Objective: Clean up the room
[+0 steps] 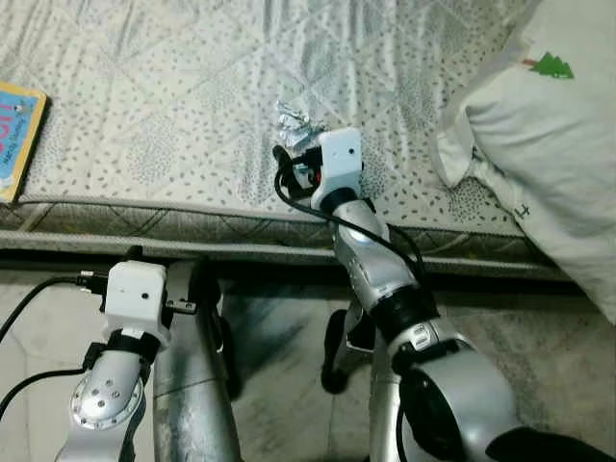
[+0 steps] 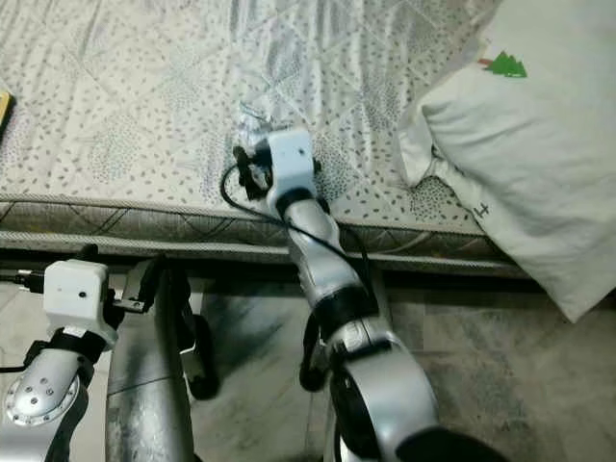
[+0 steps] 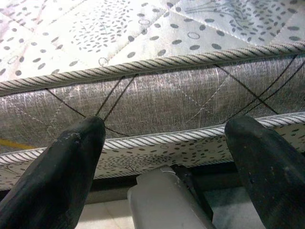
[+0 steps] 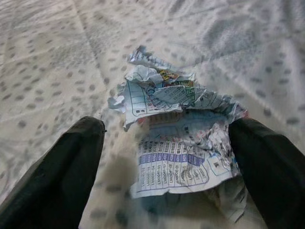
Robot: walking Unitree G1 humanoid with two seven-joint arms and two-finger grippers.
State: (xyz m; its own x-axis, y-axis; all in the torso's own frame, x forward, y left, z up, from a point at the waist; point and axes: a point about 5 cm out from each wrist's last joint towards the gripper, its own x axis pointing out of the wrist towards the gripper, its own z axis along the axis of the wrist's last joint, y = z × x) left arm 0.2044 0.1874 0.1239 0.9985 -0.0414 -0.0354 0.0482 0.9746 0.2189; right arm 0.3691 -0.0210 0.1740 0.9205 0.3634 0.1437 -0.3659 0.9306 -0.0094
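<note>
A crumpled printed paper (image 4: 176, 133) lies on the patterned mattress (image 1: 192, 106), seen as a small silvery wad (image 1: 292, 119) just beyond my right wrist. My right gripper (image 4: 171, 162) is open, its two black fingers (image 4: 71, 167) standing on either side of the paper without closing on it. My left gripper (image 3: 167, 157) is open too, held low in front of the mattress side (image 3: 157, 95), with nothing between its fingers (image 3: 57, 176).
A colourful book (image 1: 17, 135) lies at the mattress's left edge. A white pillow (image 1: 549, 144) with a green tree print fills the right side. Below the bed frame is tiled floor (image 1: 279, 337).
</note>
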